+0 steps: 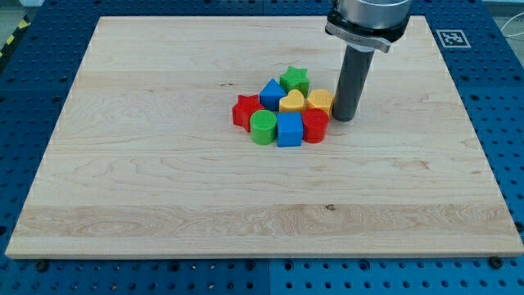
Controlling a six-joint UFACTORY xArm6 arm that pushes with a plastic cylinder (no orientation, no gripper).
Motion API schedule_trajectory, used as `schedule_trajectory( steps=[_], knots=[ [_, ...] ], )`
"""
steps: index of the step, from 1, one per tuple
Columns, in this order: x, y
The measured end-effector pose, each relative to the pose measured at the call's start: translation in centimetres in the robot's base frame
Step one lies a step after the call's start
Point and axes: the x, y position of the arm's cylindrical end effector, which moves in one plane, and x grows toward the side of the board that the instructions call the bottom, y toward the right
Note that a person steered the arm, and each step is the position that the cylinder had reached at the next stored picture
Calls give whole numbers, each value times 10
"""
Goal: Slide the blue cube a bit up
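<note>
The blue cube [290, 129] sits at the bottom of a tight cluster of blocks near the board's middle. It touches a green round block [263, 128] on its left and a red block [315, 125] on its right. A yellow heart [292, 102] lies just above it. My tip [344, 117] rests on the board at the cluster's right edge, right beside a yellow block [321, 101] and up and to the right of the blue cube.
A red star [244, 110], a second blue block [272, 93] and a green star [295, 80] make up the cluster's left and top. The wooden board [164, 180] lies on a blue perforated table. A marker tag [451, 38] sits at the board's top right corner.
</note>
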Motion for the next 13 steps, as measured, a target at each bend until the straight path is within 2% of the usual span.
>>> schedule_trajectory(
  steps=[1, 3, 4, 8, 11, 13],
  knots=[
    [3, 32],
    [82, 49],
    [87, 32],
    [47, -8],
    [82, -18],
    [82, -84]
  ],
)
